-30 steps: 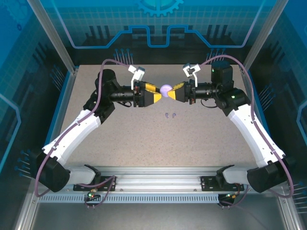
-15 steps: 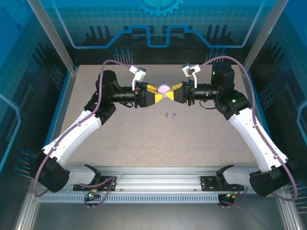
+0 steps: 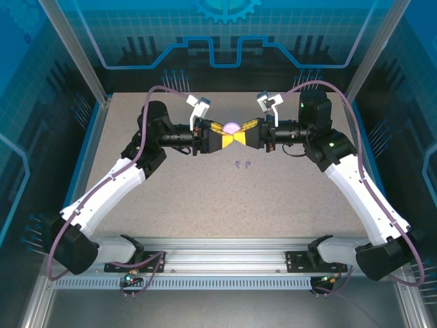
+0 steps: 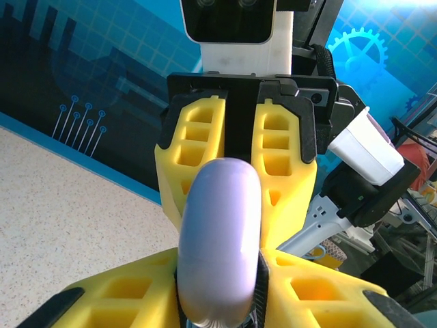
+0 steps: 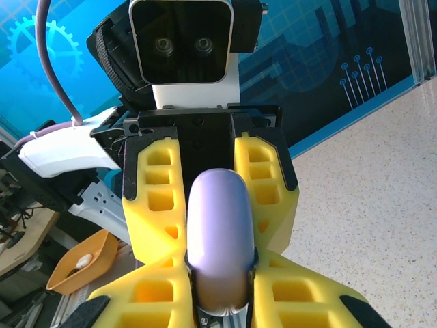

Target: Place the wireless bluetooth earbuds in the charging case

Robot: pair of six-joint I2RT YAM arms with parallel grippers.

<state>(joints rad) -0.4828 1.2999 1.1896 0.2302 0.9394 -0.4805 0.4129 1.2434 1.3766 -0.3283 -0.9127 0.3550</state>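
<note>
- The left gripper (image 3: 225, 134) and the right gripper (image 3: 246, 132) meet nose to nose above the far middle of the table (image 3: 205, 205), both arms reaching inward from their sides.
- The charging case (image 3: 234, 127), round and pale lilac, sits between the two sets of yellow fingertips, off the table surface.
- Left wrist view: the case (image 4: 220, 239) stands edge-on in the centre. The left gripper's own yellow fingers (image 4: 123, 297) are at its lower sides, one by each flank, but these jaws are still closing and not yet clamped on the case.
- Same view: the right gripper (image 4: 239, 147) faces the camera directly behind the case, its two fingers upright and nearly parallel with a narrow dark slot between them.
- Right wrist view: the case (image 5: 220, 239) again fills the centre, edge-on. The right gripper's own fingers (image 5: 153, 294) press on both of its lower flanks, so these jaws are closed tight on the case.
- Same view: the left gripper (image 5: 201, 164) stands behind the case, fingers either side of it.
- The wireless bluetooth earbuds (image 3: 242, 165), two tiny pale pieces, lie side by side on the table, just nearer the arm bases than the held case and apart from both grippers.
- Whether the case lid is raised cannot be told.
</note>
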